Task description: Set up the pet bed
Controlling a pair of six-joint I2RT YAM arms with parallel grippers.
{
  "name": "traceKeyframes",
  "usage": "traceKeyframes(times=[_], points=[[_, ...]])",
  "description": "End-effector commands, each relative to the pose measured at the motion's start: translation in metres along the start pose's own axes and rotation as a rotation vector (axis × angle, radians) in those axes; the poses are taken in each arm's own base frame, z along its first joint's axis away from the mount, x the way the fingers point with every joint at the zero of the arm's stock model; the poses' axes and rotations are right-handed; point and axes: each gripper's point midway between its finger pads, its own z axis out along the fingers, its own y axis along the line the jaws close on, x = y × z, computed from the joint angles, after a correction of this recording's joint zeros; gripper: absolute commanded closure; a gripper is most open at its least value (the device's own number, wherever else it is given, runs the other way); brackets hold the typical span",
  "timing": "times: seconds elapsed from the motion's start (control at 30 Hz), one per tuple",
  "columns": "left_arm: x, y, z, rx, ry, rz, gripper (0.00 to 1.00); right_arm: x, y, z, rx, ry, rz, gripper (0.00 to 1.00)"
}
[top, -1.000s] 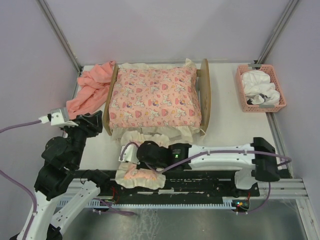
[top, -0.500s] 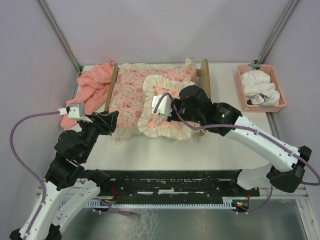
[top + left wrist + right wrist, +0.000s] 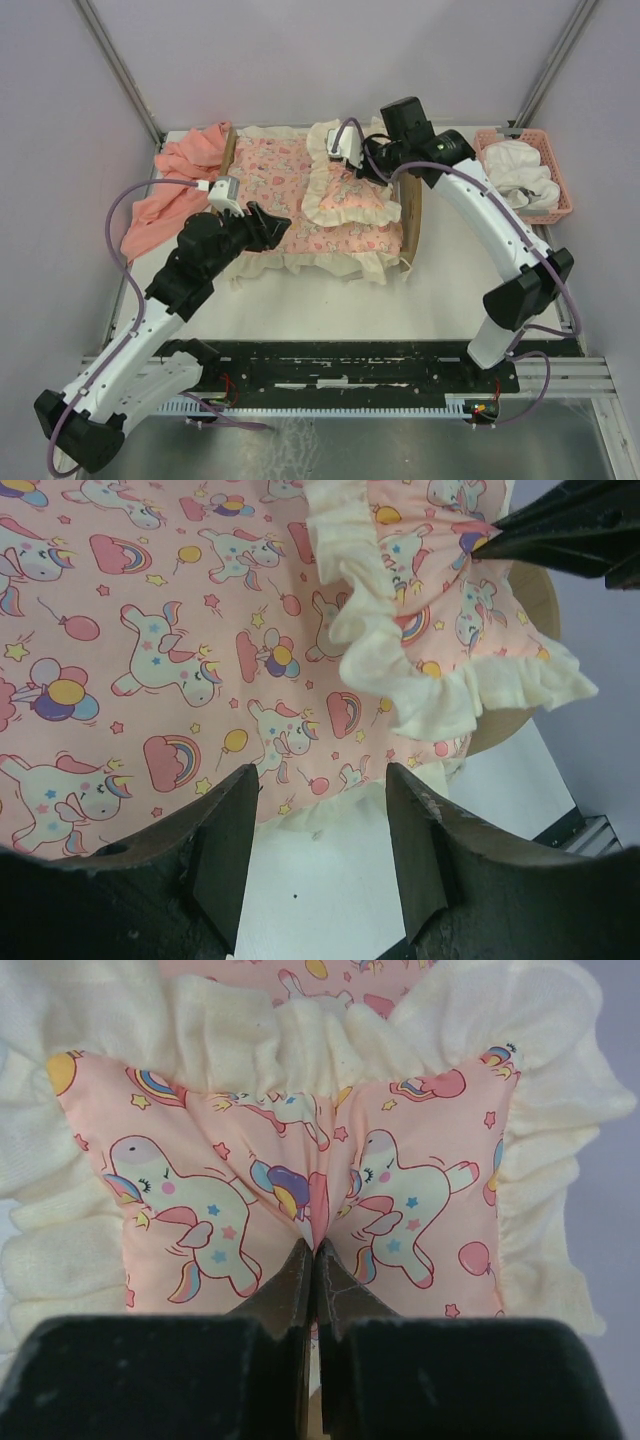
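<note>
The pet bed [image 3: 411, 210] lies across the far middle of the table, its wooden headboard to the right. A pink unicorn-print mattress [image 3: 285, 190] with a cream frill covers its base. A matching frilled pillow [image 3: 348, 198] hangs from my right gripper over the mattress at the headboard end. My right gripper [image 3: 364, 160] is shut on a pinched fold of the pillow [image 3: 250, 1190], its jaws [image 3: 315, 1252] pressed together on the fabric. My left gripper [image 3: 277, 221] hovers open over the mattress's near edge [image 3: 180, 660], with nothing between its fingers [image 3: 320, 850]. The pillow [image 3: 440, 630] shows in the left wrist view too.
A salmon-pink cloth [image 3: 178, 180] lies bunched left of the bed. A pink plastic basket [image 3: 487, 195] holding white cloth stands at the far right. Bare white tabletop [image 3: 400, 305] lies between the bed and the arm bases.
My right arm carried the pillow from the table's near edge up over the bed to the headboard end. My left arm swung right to the mattress's near edge.
</note>
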Motion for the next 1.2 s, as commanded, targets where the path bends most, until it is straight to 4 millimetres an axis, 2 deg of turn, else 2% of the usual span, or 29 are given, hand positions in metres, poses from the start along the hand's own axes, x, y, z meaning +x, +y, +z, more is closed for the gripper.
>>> traceKeyframes(times=[0.0, 0.33, 0.6, 0.63, 0.7, 0.8, 0.87, 1.0, 1.17], points=[[-0.033, -0.032, 0.002, 0.112, -0.077, -0.018, 0.39, -0.001, -0.009, -0.006, -0.097, -0.055, -0.034, 0.94], [-0.028, -0.024, 0.018, 0.090, -0.074, -0.007, 0.39, 0.046, -0.025, 0.004, -0.143, -0.054, 0.056, 0.92], [-0.020, -0.020, 0.025, 0.075, -0.049, -0.004, 0.39, 0.070, -0.038, 0.011, -0.108, -0.025, 0.090, 0.81], [-0.021, -0.020, 0.025, 0.075, -0.052, -0.004, 0.39, 0.072, -0.039, 0.012, -0.105, -0.020, 0.095, 0.76], [-0.021, -0.019, 0.025, 0.073, -0.053, -0.004, 0.39, 0.076, -0.042, 0.011, -0.094, -0.002, 0.104, 0.57], [-0.022, -0.019, 0.027, 0.070, -0.057, -0.005, 0.39, 0.072, -0.044, 0.007, -0.076, -0.001, 0.128, 0.35], [-0.022, -0.019, 0.030, 0.071, -0.056, -0.008, 0.39, 0.065, -0.046, 0.002, -0.058, -0.017, 0.151, 0.26], [-0.019, -0.022, 0.042, 0.091, -0.043, -0.020, 0.39, 0.051, -0.056, -0.007, 0.021, -0.057, 0.234, 0.20], [-0.034, -0.044, 0.066, 0.174, -0.060, -0.046, 0.40, 0.037, -0.065, -0.003, 0.110, -0.133, 0.389, 0.21]])
